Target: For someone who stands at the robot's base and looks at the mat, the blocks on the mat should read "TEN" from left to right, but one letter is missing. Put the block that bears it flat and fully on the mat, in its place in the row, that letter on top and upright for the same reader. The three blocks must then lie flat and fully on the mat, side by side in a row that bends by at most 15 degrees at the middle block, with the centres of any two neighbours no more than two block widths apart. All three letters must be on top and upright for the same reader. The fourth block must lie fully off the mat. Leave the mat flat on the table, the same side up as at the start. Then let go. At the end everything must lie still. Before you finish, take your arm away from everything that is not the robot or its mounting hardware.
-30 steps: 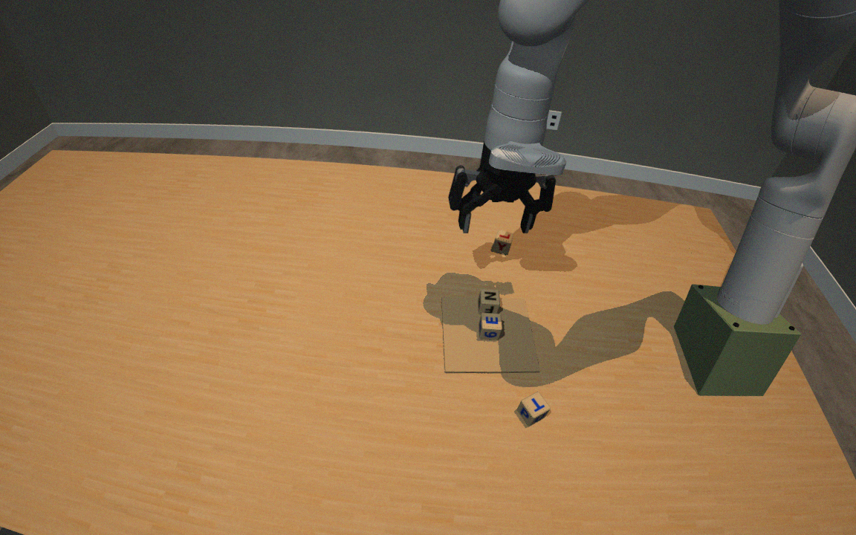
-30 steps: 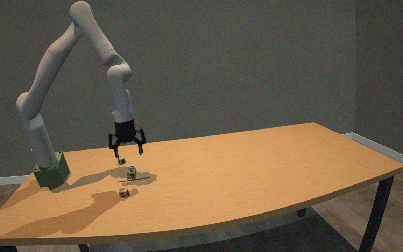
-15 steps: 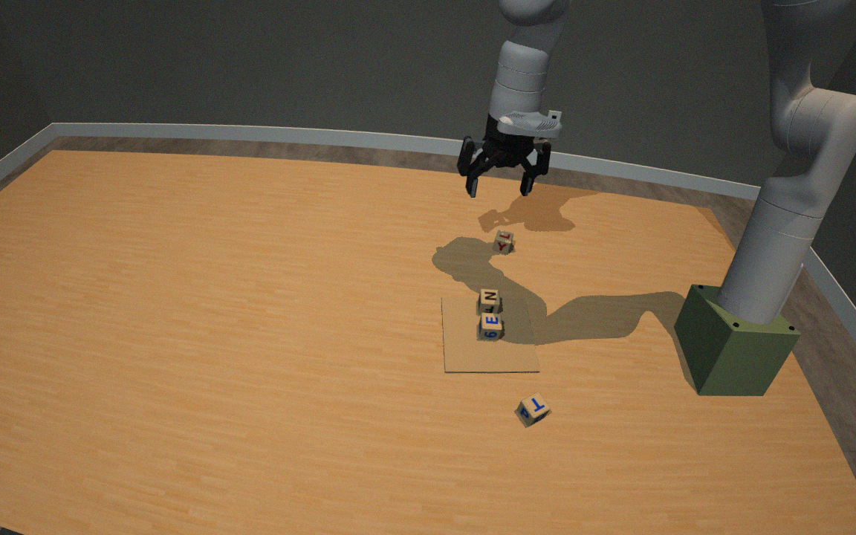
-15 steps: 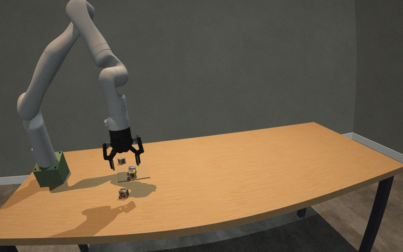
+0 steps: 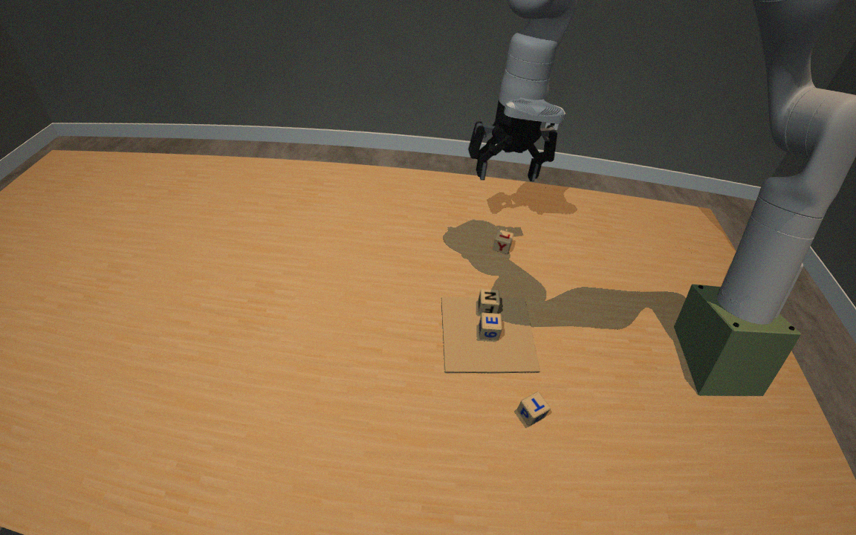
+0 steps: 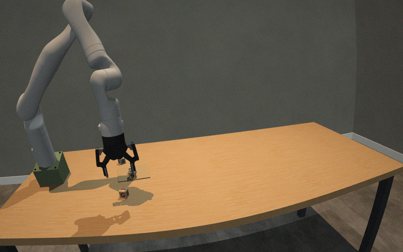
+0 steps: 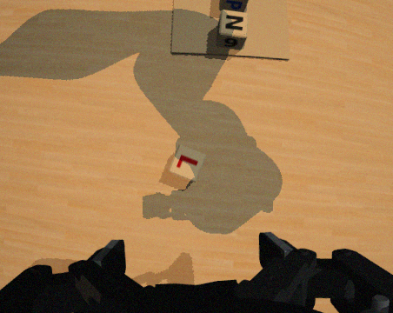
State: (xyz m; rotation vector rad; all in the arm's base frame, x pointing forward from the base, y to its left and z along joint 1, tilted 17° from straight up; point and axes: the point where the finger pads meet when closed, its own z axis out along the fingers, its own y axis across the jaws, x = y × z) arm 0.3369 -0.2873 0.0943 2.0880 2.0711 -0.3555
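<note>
Gripper (image 5: pixel 512 174) jaws spread wide, holding nothing, raised above the table beyond the L block (image 5: pixel 504 241). On the cardboard mat (image 5: pixel 484 357), E block (image 5: pixel 490 325) stands a small gap away from N block (image 5: pixel 489 300). T block (image 5: pixel 533 408) lies off the mat, near its edge opposite the L block.

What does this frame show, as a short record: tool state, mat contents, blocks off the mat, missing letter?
tool: tool open, holding nothing, raised above the table beyond the L block
mat: mat flat on the table, carrying E block and N block side by side
off mat: T block on the table on the mat's E side; L block on the N side
missing letter: T, not yet placed
</note>
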